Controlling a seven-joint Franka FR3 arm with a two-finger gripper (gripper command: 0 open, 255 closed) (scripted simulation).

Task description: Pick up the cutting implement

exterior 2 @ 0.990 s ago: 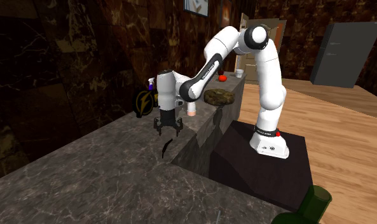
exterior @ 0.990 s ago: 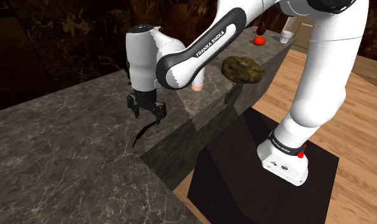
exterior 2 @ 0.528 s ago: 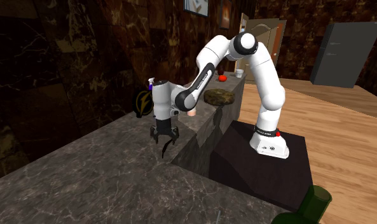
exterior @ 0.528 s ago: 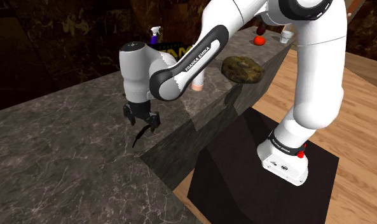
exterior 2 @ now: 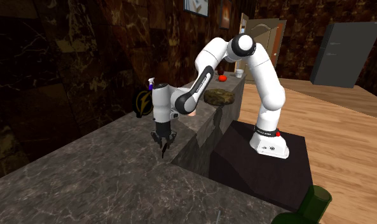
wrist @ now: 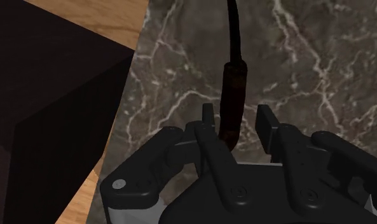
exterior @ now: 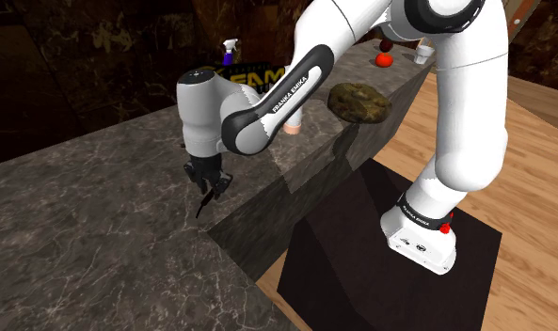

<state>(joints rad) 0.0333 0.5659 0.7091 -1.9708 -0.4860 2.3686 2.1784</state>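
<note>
The gripper [exterior 2: 163, 138] hangs just above the dark knife [exterior 2: 162, 151] on the marble counter [exterior 2: 98, 175].

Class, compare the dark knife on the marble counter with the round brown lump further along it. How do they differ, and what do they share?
The knife is long, thin and near black; the lump is round, thick and mottled brown. The knife lies between the open jaws; the lump sits apart, untouched. Both rest on the marble counter.

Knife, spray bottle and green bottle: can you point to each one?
knife [wrist: 234, 79], wrist view, on its brown handle.
spray bottle [exterior: 231, 53], shoulder view, on its upper body.
green bottle [exterior 2: 316, 199], second exterior view, on its neck.
</note>
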